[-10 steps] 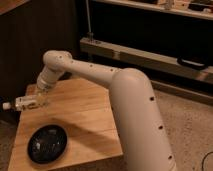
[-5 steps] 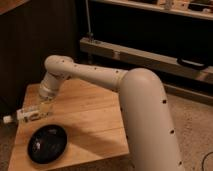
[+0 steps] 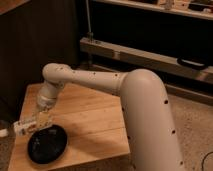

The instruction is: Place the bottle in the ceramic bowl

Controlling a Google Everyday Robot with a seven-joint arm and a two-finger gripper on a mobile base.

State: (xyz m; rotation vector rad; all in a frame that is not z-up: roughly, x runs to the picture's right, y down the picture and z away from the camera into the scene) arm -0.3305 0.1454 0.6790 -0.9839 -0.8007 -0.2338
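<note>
The bottle [image 3: 25, 125] is a small whitish plastic bottle with a pale label, held lying sideways in my gripper [image 3: 41, 120] at the left of the wooden table [image 3: 95, 120]. The gripper is shut on the bottle and holds it just above the far left rim of the ceramic bowl [image 3: 47, 144]. The bowl is round, shallow and glossy black, and sits near the table's front left corner. My white arm [image 3: 125, 95] reaches in from the right across the table.
A dark wall or cabinet front [image 3: 35, 45] stands behind the table. A metal shelf rail [image 3: 145, 57] runs along the back right. Speckled floor [image 3: 195, 125] lies to the right of the table. The bottle's white cap shows at the far left edge.
The gripper with the bottle has moved down and toward the front of the table, from beside the table's left edge to just over the bowl's rim.
</note>
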